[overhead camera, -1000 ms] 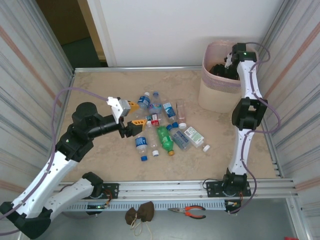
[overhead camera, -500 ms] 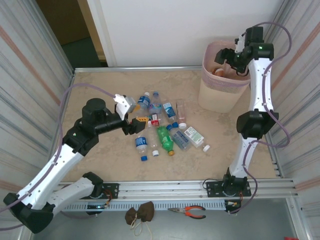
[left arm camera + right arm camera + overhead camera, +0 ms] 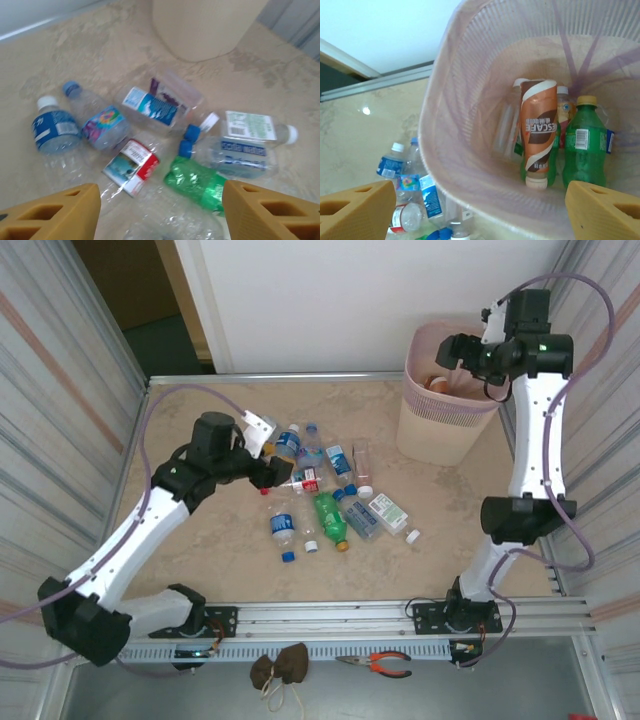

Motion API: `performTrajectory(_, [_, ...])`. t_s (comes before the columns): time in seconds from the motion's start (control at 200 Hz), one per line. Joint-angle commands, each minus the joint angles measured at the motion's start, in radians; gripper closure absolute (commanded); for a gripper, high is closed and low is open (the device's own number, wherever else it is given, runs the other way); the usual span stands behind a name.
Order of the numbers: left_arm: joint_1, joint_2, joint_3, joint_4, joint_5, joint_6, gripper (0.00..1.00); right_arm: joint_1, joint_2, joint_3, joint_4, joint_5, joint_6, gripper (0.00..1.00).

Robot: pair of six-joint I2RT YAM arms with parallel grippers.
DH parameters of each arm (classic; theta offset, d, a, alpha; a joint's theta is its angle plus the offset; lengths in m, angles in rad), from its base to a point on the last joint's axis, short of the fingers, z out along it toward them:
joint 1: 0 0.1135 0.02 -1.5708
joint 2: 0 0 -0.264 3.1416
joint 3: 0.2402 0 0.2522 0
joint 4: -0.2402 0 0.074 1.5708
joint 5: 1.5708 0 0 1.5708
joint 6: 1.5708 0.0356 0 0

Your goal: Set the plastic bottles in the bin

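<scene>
Pink latticed bin (image 3: 470,85) holds an orange-and-white swirled bottle (image 3: 538,131) beside a green bottle (image 3: 585,150).

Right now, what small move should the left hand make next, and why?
Probably lower the open left hand onto the red-labelled bottle: it lies on the table between the two fingers, beside the green bottle, and nothing is held yet.

Left arm (image 3: 140,540) stretched from near left toward the middle, left gripper (image 3: 280,475) well above the table, angled down, jaws apart and empty, right arm (image 3: 535,440) raised tall at right, right gripper (image 3: 448,348) high at far right, jaws wide, empty
</scene>
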Motion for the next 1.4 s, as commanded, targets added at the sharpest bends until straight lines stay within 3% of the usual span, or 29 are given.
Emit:
performTrajectory(0.0, [0.039,0.068,0.054,-0.080,-0.059,0.008,0.37,0.014,-0.089,-0.075,0.038,0.021,-0.016,0.13])
performTrajectory(0.225, [0.090,0.250,0.126,-0.080,-0.091,-0.021,0.34,0.023,-0.203,-0.187,0.057,0.056,-0.022,0.13])
performTrajectory(0.461, [0.090,0.508,0.327,-0.194,-0.191,-0.039,0.33,0.043,-0.266,-0.233,0.040,0.135,-0.046,0.13])
performTrajectory(0.681, [0.090,0.668,0.435,-0.230,-0.206,-0.045,0.25,0.045,-0.311,-0.270,0.047,0.138,-0.050,0.12])
performTrajectory(1.007, [0.092,0.824,0.504,-0.242,-0.213,-0.044,0.20,0.050,-0.331,-0.299,0.058,0.138,-0.054,0.12])
performTrajectory(1.398, [0.099,0.939,0.582,-0.258,-0.185,-0.040,0.20,0.067,-0.353,-0.344,0.073,0.146,-0.058,0.12])
